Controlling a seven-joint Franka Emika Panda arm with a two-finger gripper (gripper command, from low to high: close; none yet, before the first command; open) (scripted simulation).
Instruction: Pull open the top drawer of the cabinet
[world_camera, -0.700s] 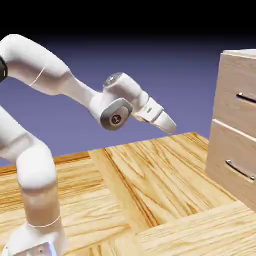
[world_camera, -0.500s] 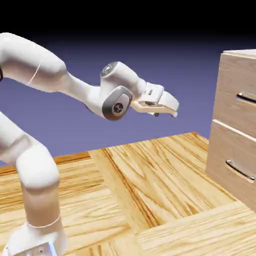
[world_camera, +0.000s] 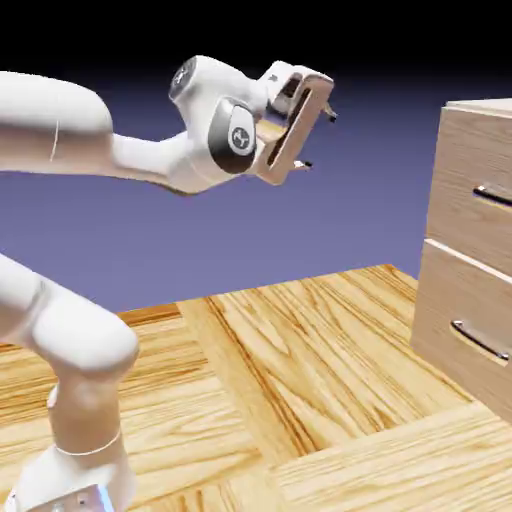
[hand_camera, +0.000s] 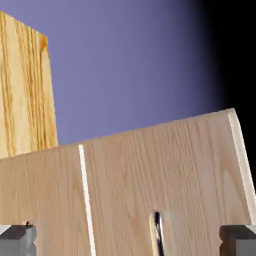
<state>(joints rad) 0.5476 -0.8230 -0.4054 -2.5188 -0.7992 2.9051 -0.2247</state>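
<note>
Pointing at the cabinet (world_camera: 476, 240) from well away, the gripper (world_camera: 318, 140) hangs high in the air with its two fingers apart and nothing between them. It is turned sideways, probably so the fingers can go around the thin bar. The top drawer (world_camera: 472, 195) sits shut at the right edge, and its handle (world_camera: 494, 196) is not touched yet. The hand view shows that handle (hand_camera: 157, 232) low down between the finger tips, so the hand seems lined up.

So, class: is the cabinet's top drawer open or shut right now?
Shut. The top drawer sits flush with the cabinet front, in line with the lower drawer, and the claw is well short of its handle.
</note>
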